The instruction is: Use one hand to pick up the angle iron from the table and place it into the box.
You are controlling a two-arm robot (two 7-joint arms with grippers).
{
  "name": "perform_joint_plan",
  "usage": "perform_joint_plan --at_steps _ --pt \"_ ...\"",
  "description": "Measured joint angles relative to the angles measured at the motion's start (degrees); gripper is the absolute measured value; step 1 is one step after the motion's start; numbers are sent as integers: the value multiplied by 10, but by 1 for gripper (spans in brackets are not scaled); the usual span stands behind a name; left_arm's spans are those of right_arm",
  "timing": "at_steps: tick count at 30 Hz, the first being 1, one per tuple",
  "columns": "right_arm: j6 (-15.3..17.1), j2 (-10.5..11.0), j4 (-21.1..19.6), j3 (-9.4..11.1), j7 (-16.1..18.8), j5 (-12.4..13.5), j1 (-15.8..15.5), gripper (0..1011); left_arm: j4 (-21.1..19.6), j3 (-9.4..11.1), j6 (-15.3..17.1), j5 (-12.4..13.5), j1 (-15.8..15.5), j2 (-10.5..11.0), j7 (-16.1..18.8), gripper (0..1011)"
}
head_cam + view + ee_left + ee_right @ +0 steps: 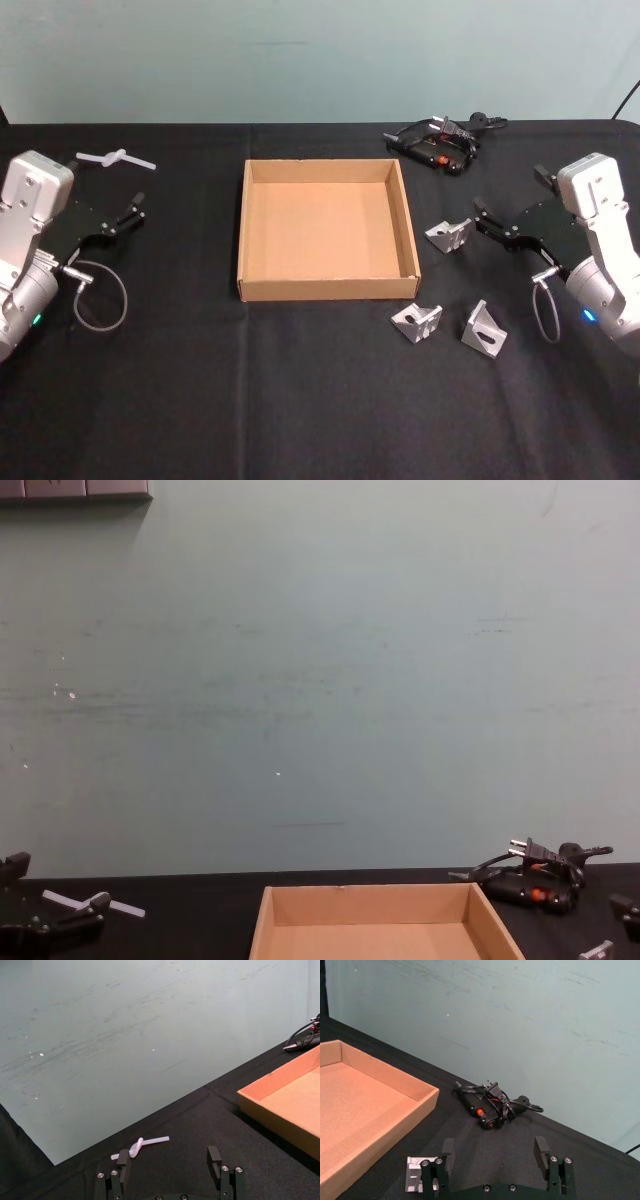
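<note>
Three silver angle irons lie on the black table (200, 380) to the right of the tan cardboard box (325, 288). One angle iron (448, 235) is beside the box's right wall; the other two (417, 321) (484, 328) are near its front right corner. My right gripper (509, 190) is open just right of the first angle iron, which shows low beside one finger (412, 1174) in the right wrist view. The left gripper (108, 180) rests open at the far left. The box (370, 1155) is empty.
A black power plug with coiled cable (438, 140) lies behind the box's right corner, ahead of the right gripper (494, 1149). A white plastic piece (115, 158) lies just ahead of the left gripper (168, 1157). A teal wall stands behind the table.
</note>
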Motion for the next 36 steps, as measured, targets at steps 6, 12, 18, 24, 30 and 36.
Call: perform_joint_plan --at_steps 6,12,18,24,30,36 --pt "0 0 0 0 0 0 0 1004 0 0 0 0 0 0 0 1005" --pt "0 0 0 0 0 0 0 1004 0 0 0 0 0 0 0 1005" --pt "0 0 0 0 0 0 0 1004 0 0 0 0 0 0 0 1005" --pt "0 0 0 0 0 0 0 1004 0 0 0 0 0 0 0 1005" --pt "0 0 0 0 0 0 0 1004 0 0 0 0 0 0 0 1005" --pt "0 0 0 0 0 0 0 1004 0 0 0 0 0 0 0 1005"
